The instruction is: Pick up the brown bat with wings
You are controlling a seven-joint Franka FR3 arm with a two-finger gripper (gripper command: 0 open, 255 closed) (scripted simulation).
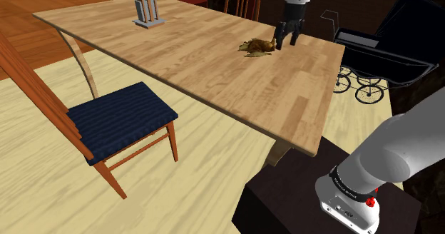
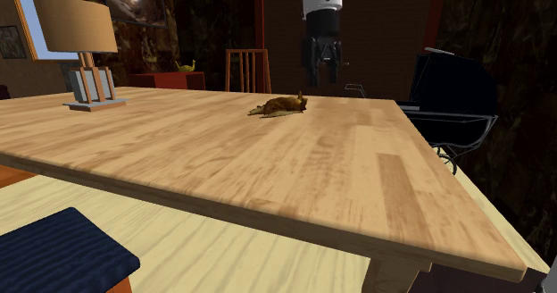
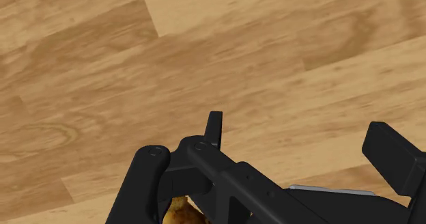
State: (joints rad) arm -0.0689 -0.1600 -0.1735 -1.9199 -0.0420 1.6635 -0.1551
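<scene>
Bat: a brown bat with its wings spread lies flat on the table, right of centre in the upper part of the shoulder view. In the second exterior view it sits mid-frame, near the table's far edge.
Gripper: the black gripper points down just beside the bat, on its right in the shoulder view. In the second exterior view it is above and to the right of the bat.
Fingers: the fingers stand wide apart with bare wood between them, clasping nothing. A scrap of the bat shows beside the gripper's body, outside the gap.
Table: a light wooden plank table.
Lamp: a lamp with a tan shade stands at the second exterior view's upper left, well apart from the bat.
Chair: a wooden chair with a dark blue cushion is at the shoulder view's left, beside the table.
Pram: a black pram stands at the upper right, beyond the table.
Stand: a dark box at the lower right.
</scene>
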